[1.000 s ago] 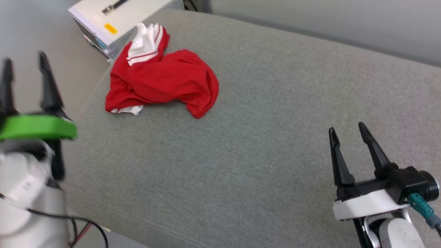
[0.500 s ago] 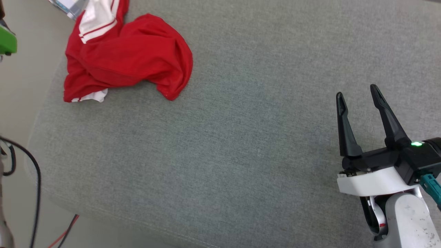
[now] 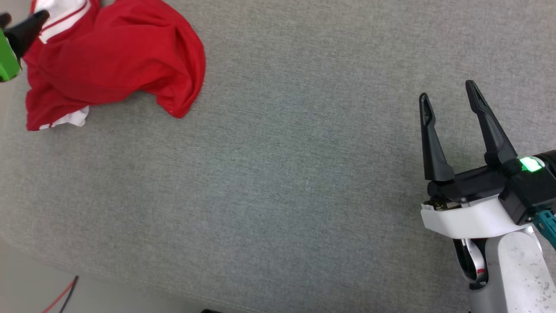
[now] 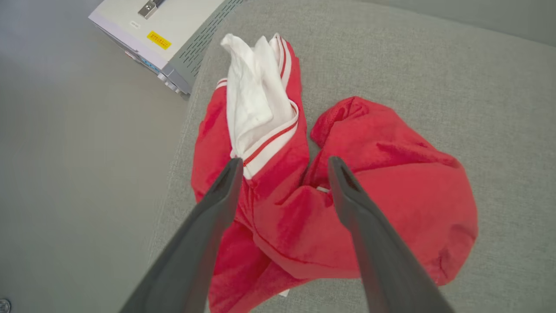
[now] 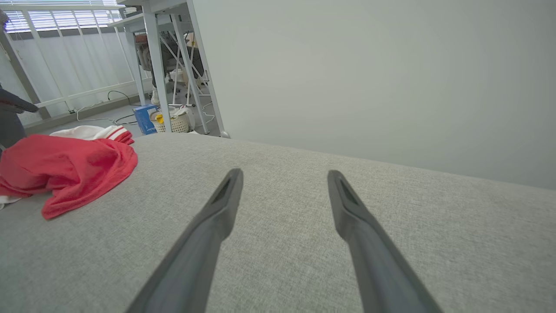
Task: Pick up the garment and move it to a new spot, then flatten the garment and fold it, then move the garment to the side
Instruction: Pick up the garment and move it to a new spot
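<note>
The work surface is a wide grey cushion [image 3: 278, 174]. A pale floor [image 4: 65, 152] lies next to it and a plain light wall [image 5: 369, 78] stands behind it. At 11 o'clock in the right wrist view the room opens to white table legs [image 5: 160, 65], a blue box [image 5: 145, 118], a small basket [image 5: 173, 124] and window blinds [image 5: 56, 19]. A pale case [image 4: 165, 26] with a yellow label sits just beside the cushion's corner.

The garment [image 3: 113, 61] lies in a crumpled heap at 10 o'clock in the head view, near that corner. The left gripper [image 4: 285, 160] hangs over it with its fingers spread wide and nothing between them. One tip is at the striped trim and the other is over a red fold; I cannot tell if they touch the cloth. The right gripper [image 3: 447, 90] is at 4 o'clock in the head view, over bare cushion and well apart from the garment. Its fingers point toward 12 o'clock, also spread wide and empty. A green light [image 3: 530, 164] shines on its black body.

The cushion fabric is woven, with a fine grain. The garment is soft red cloth in deep folds. Its white sleeve [image 4: 254, 100], with red stripes at the hem, points to 12 o'clock in the left wrist view. The fingers are long, dark and matte, and they taper to points.
</note>
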